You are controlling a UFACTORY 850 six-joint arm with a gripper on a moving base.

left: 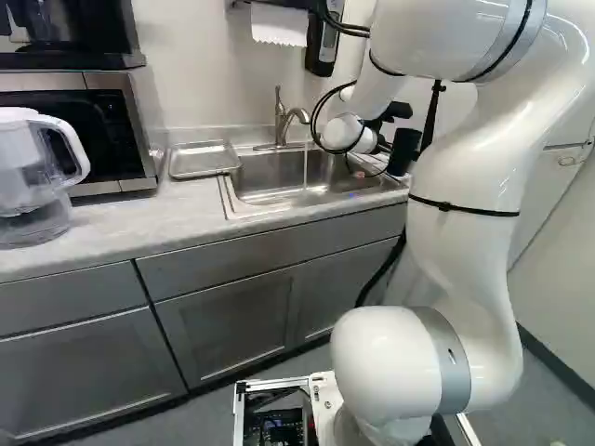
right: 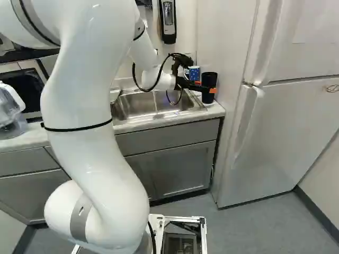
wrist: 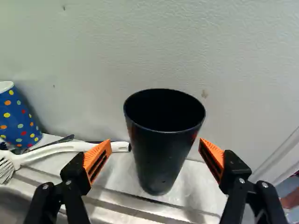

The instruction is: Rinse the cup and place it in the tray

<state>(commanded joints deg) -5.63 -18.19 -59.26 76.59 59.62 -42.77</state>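
Black cup [wrist: 161, 158] stands upright, mouth upward, at the right end of the sink [left: 279, 190], close to a pale upright surface; whether its base rests on the sink's rim or on the counter [left: 121, 228], I cannot tell. The gripper [right: 205, 86] is open around it, with one orange-padded finger on either side. In the wrist view, the cup sits between the spread fingers of the gripper [wrist: 155, 143], with a visible gap to the left pad [wrist: 98, 158]. My arm [left: 465, 177] reaches forward over the sink toward the right. A thin stream of water [left: 305, 167] runs from the faucet [left: 282, 121] into the basin. The metal tray [left: 203, 159] lies on the counter just left of the sink, well apart from the cup. Left of the cup, a white-handled brush [wrist: 70, 147] lies on its side, its handle end near the cup's base, and farther left is a blue cup with coloured dots [wrist: 18, 116]. A microwave [left: 84, 130] stands left of the tray, with a clear pitcher [left: 28, 167] nearer on the counter. On the far right stands a white fridge [right: 286, 127].
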